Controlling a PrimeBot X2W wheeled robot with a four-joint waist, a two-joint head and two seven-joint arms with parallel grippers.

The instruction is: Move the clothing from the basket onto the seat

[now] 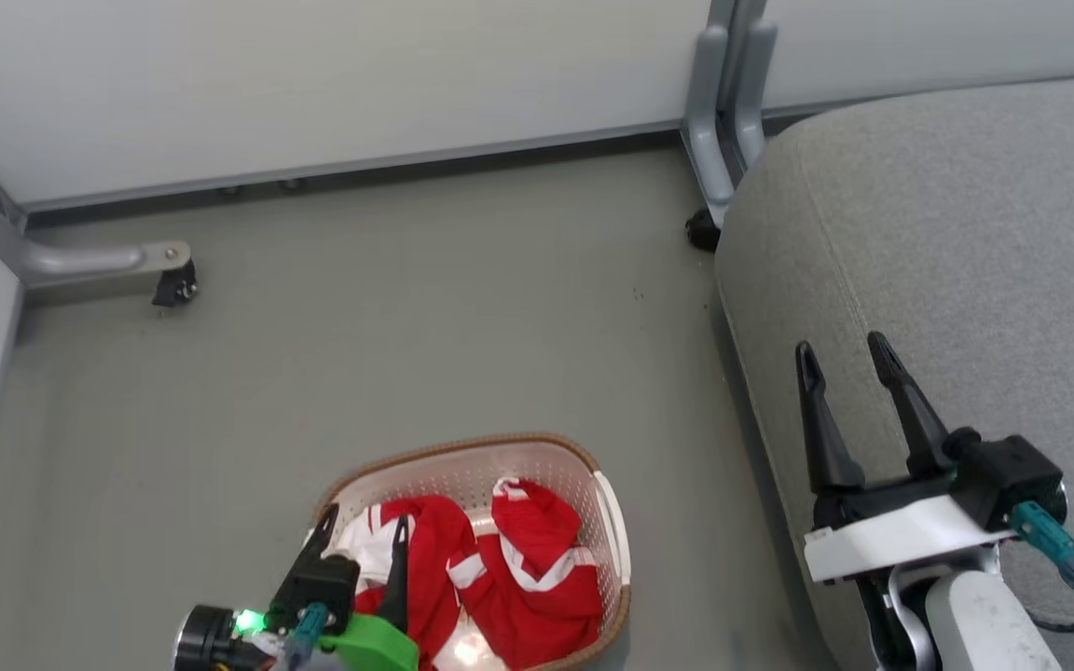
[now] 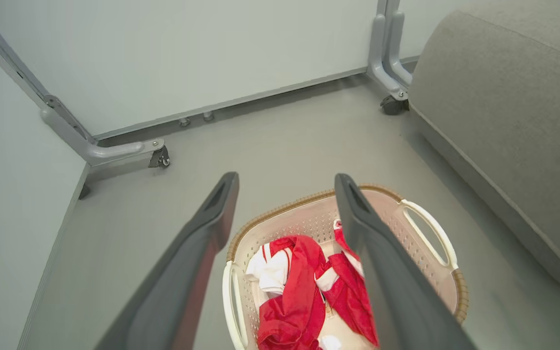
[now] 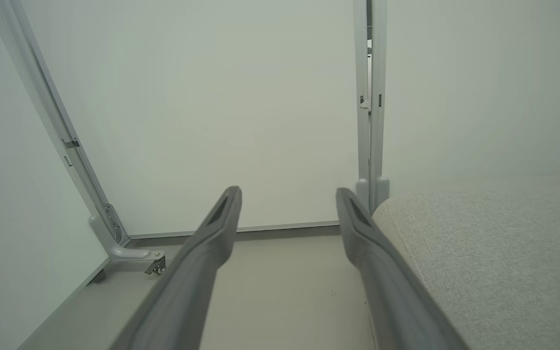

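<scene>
– Head view first: where's the clothing?
– The red clothing, white-trimmed and crumpled, lies in the basket — cream perforated plastic with a brown woven-look rim — on the smooth grey floor. The left gripper hangs above its left part, fingers spread, empty.
– And the right gripper?
– By the edge of the seat, a grey fabric cushion with a rounded corner. Its fingers are parted, holding nothing.
– Left wrist view?
– Tapered dark fingers apart, the oval basket and its looped white handles below.
– Right wrist view?
– Fingers apart — seat at right, pale panels behind.
</scene>
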